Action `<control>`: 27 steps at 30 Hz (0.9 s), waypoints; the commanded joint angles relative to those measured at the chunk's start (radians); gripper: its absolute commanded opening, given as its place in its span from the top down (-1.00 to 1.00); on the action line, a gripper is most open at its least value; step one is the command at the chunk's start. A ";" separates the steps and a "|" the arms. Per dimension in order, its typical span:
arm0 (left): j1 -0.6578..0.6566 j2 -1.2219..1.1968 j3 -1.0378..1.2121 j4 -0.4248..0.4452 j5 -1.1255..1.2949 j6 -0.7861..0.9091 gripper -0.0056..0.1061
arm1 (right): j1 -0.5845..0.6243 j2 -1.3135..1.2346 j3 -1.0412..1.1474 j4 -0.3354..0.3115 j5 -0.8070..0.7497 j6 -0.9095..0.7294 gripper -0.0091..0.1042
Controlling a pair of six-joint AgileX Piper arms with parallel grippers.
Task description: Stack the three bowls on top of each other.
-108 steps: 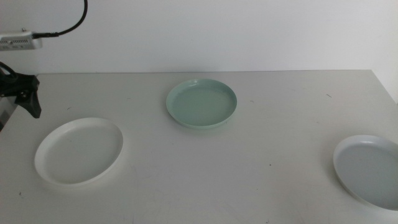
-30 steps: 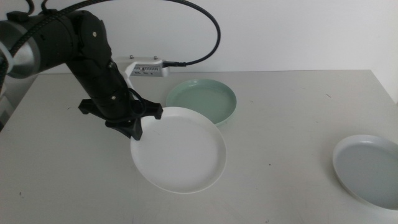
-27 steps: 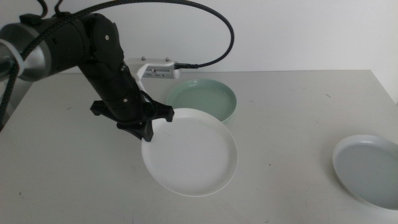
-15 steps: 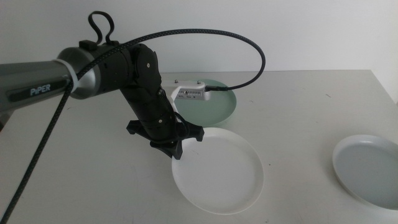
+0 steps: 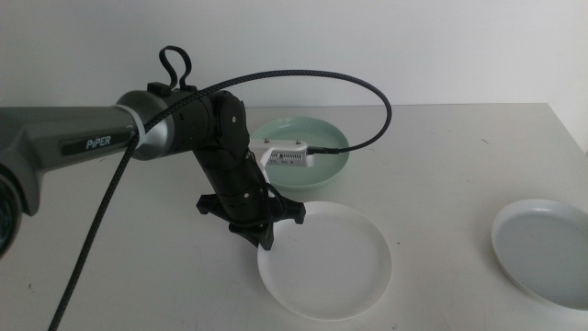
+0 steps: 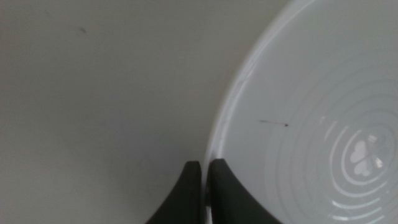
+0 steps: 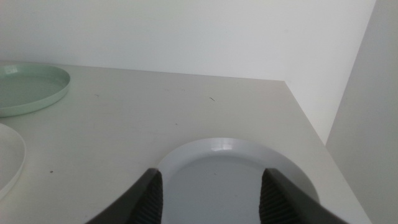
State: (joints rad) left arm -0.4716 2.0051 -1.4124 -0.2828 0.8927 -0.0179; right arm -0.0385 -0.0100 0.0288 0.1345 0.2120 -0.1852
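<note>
"PiPER" is printed in white on the left arm's grey link, readable in the middle view; no other legible writing. A faint clover-like mark w/ concentric rings shows at the centre of the shallow round white plastic bowl (image 6: 311, 124) in the left wrist view.

Left gripper (image 5: 264, 236) sits over the table centre-left, its two dark jaws pinched together on the white bowl's (image 5: 324, 259) near-left rim, rim sandwiched between them w/ almost no gap. That bowl sits at the middle of the pale grey table (image 5: 441, 165), in front of the shallow round mint green plastic bowl (image 5: 308, 152). Can't tell if the white bowl is resting flat or held slightly off the surface. The green bowl's left and middle parts are hidden behind the arm and the white wrist-camera box (image 5: 288, 154) w/ its black cable (image 5: 367, 92); small marks on the box are too tiny to read.

Shallow round pale grey-blue plastic bowl (image 5: 544, 251) lies at the table's right edge, well apart from the other two, cut off by the frame on its right side. Right gripper (image 7: 210, 186) is out of the middle view; in its own wrist view the jaws stand wide apart, holding nothing, just near the grey-blue bowl (image 7: 236, 168), w/ the green bowl (image 7: 31, 87) far off and a sliver of white bowl (image 7: 9, 158) at the frame edge.
</note>
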 commanded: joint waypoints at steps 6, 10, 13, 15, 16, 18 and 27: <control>-0.007 -0.038 -0.020 -0.007 -0.020 0.024 0.24 | -0.007 -0.017 -0.006 -0.010 -0.078 -0.008 0.11; -0.007 -0.040 -0.029 0.005 -0.007 0.035 -0.36 | -0.007 -0.017 -0.006 -0.010 -0.078 -0.008 0.11; -0.005 -0.052 -0.068 0.023 0.057 0.037 -0.73 | -0.007 -0.017 -0.006 -0.010 -0.078 -0.008 0.11; -0.005 -0.064 -0.109 0.049 0.102 0.032 -0.89 | -0.007 -0.017 -0.006 -0.010 -0.078 -0.008 0.11; -0.005 -0.074 -0.135 0.073 0.125 0.018 -0.94 | -0.007 -0.017 -0.006 -0.010 -0.078 -0.008 0.11; -0.005 -0.097 -0.186 0.122 0.169 -0.036 -0.96 | -0.007 -0.017 -0.006 -0.010 -0.078 -0.008 0.11; -0.005 -0.209 -0.339 0.351 0.260 -0.221 -0.96 | -0.007 -0.017 -0.006 -0.010 -0.078 -0.008 0.11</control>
State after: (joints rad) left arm -0.4726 1.8712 -1.7023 0.0301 1.1605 -0.1957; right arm -0.0385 -0.0100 0.0288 0.1345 0.2120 -0.1852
